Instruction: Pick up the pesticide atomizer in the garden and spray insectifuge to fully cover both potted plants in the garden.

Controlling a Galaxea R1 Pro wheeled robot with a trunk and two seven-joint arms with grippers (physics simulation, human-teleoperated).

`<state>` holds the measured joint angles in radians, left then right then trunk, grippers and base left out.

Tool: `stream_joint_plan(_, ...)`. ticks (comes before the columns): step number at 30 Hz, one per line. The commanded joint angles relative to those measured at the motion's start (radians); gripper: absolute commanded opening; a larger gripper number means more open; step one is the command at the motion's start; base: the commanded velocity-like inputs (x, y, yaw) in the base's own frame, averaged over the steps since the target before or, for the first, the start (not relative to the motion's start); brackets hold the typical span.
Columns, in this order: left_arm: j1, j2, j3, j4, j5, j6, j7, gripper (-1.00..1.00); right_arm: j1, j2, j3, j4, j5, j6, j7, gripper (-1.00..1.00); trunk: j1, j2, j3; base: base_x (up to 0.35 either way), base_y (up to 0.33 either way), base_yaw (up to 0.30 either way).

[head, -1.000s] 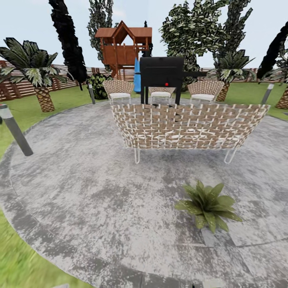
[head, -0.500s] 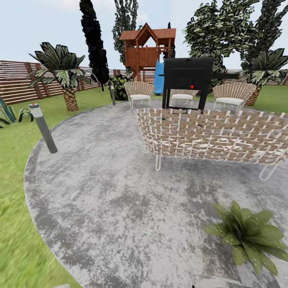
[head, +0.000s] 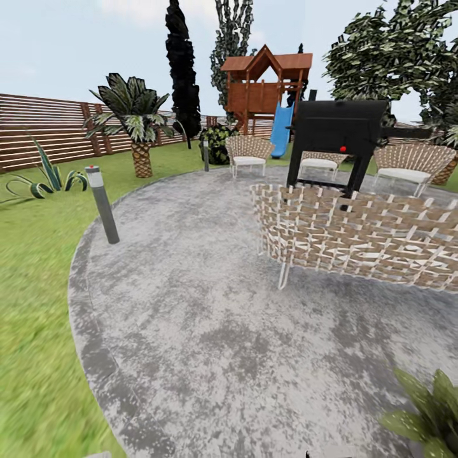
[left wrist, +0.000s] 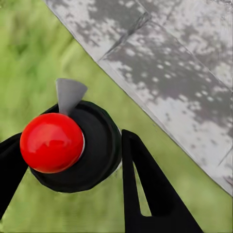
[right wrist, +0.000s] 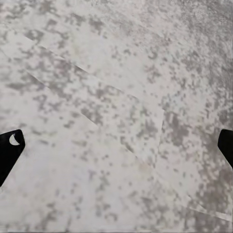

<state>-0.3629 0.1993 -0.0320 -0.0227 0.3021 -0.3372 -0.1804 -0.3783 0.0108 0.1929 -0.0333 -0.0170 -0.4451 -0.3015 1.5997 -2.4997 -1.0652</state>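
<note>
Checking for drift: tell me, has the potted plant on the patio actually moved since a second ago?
No. The potted plant keeps its place relative to the wicker sofa; the camera turned left, sliding both rightward.

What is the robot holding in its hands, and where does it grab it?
The left gripper holds the pesticide atomizer, its fingers either side of the black body under the red top. The right gripper is open, holding nothing.

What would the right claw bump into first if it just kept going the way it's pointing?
Most likely the grey patio paving. The right claw looks straight at it with its fingertips spread wide and nothing between them. How far off the paving lies can't be judged from this view.
</note>
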Motion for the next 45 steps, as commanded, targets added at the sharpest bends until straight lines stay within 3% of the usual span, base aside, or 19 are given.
stream_joint_plan(1,-0.001,0.0,-0.003,0.001,0.01,-0.002,-0.007,-1.0,-0.001,-0.001,0.008,0.001,0.0,-0.001,-0.006,1.0,0.0,0.0,-0.001,0.309,0.154,0.007)
stream_joint_plan(45,-0.001,-0.002,-0.003,0.001,0.009,-0.002,-0.007,-1.0,-0.001,-0.003,0.008,0.001,0.002,-0.001,-0.005,1.0,0.0,0.0,-0.001,0.332,0.096,0.0)
